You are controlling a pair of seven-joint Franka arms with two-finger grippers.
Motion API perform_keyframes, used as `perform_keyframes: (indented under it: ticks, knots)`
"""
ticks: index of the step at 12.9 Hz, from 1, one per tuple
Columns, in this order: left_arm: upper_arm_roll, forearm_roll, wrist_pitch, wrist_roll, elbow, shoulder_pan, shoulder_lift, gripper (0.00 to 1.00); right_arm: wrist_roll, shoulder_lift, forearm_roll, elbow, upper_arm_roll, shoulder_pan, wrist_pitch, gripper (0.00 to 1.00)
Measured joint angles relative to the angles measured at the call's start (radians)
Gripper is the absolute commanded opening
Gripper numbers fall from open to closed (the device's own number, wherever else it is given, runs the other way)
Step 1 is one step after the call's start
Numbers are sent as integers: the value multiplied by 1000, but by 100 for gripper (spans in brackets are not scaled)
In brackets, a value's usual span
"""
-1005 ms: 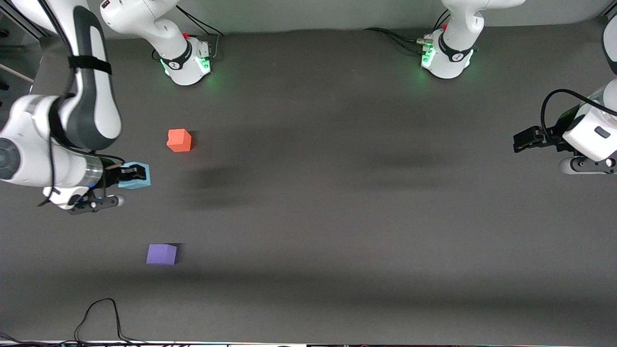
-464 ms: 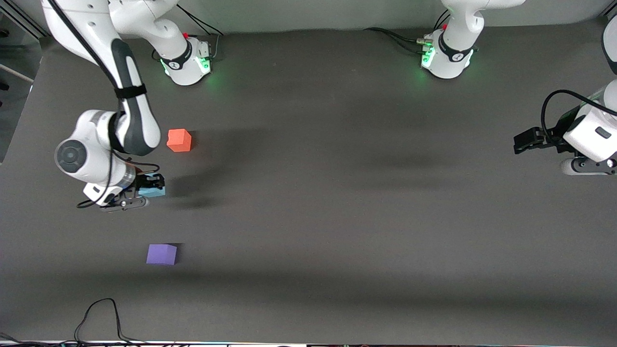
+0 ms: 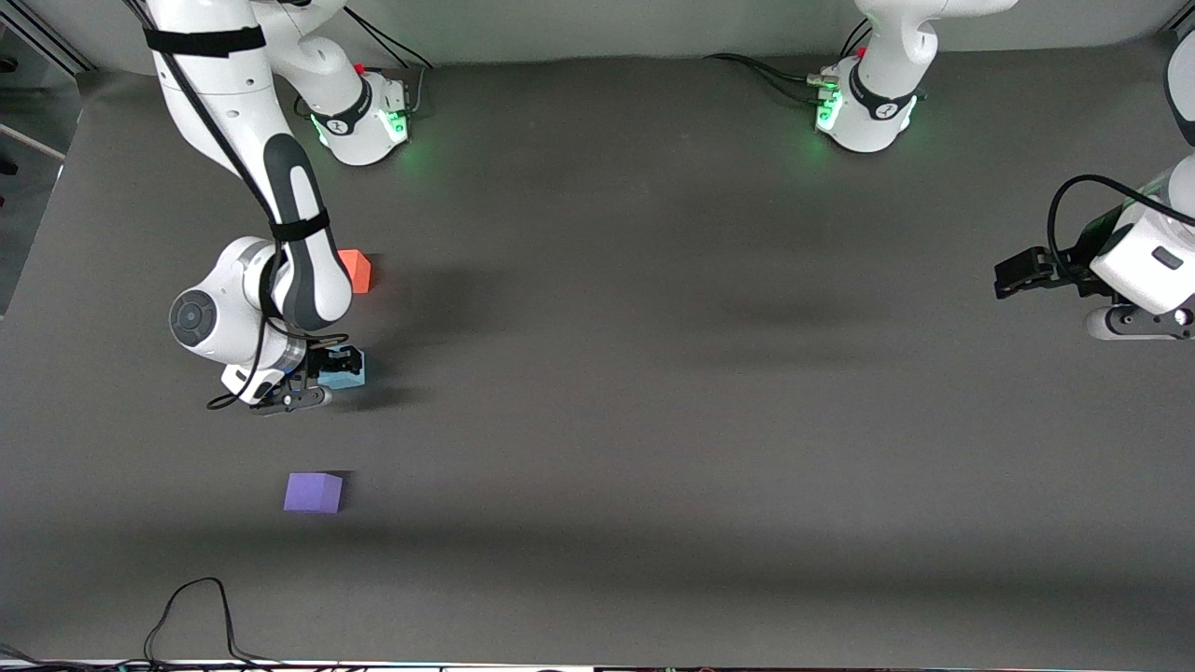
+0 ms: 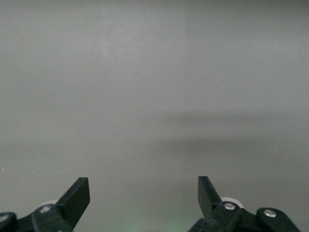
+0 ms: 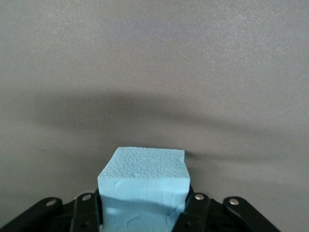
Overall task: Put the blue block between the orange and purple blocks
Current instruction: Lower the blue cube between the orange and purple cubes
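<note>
The right arm reaches down from its base toward the camera end of the table, elbow high, forearm sloping to a bent wrist. The right gripper (image 3: 338, 366) points down at the table, its fingers (image 5: 195, 209) clamped on the two flanks of the blue block (image 5: 143, 186), which sticks out past the fingertips. The left arm waits, folded at its own end of the table with the wrist pointing down. The left gripper (image 3: 1012, 273) points down at the table, its fingers (image 4: 77, 197) spread wide with nothing between them.
</note>
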Motion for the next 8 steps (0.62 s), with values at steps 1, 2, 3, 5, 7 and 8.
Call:
perform_keyframes:
  ticks: [1,2,3,5,7,8]
  knots:
    - [0,0,0,0,0,0,0,100,-16,2,17,0,-1,-2,0,100]
    - [0,0,0,0,0,0,0,100,-22,9,24,0,0,-2,3,100]
    - [0,0,0,0,0,0,0,100,-22,18,27,0,3,-2,5,100]
    - [0,0,0,0,0,0,1,100,-22,23,31,3,4,-1,6,100]
    - [0,0,0,0,0,0,1,100,-22,19,31,16,2,-1,-2,100]
    - [0,0,0,0,0,0,1,100,-22,11,25,24,-1,0,-22,100]
